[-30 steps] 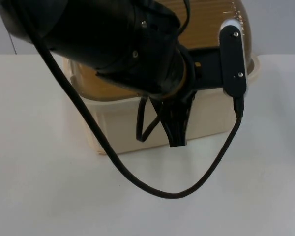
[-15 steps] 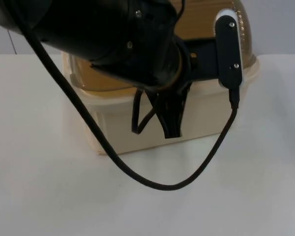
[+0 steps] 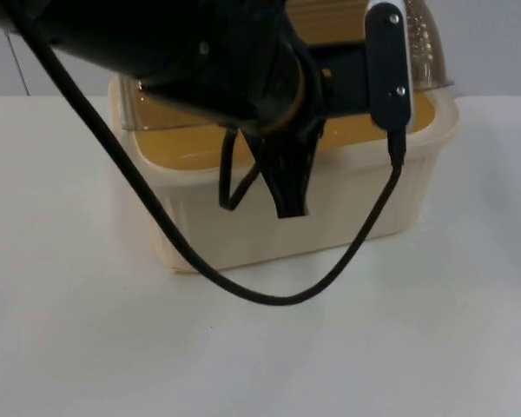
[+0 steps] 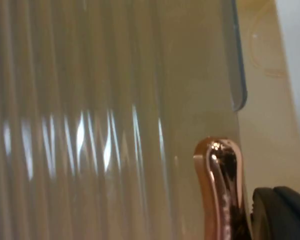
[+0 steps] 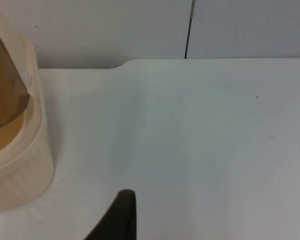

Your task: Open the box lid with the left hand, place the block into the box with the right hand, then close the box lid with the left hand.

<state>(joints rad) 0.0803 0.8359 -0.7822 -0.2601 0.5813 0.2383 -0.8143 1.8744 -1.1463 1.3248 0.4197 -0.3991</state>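
Top view: left claw (image 3: 293, 207) hangs over the box (image 3: 330, 213), grip state cannot be told; lid (image 3: 169, 117) partly raised, opening step | Left wrist: ribbed lid, shiny handle (image 4: 221, 192) beside fingertip | Right wrist: right claw waits beside box; state cannot be told | Next: lift lid further open.

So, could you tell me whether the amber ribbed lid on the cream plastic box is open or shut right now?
Partly open: the amber ribbed lid is raised above the cream plastic box's front rim, a gap beneath its edge, the left gripper in front.
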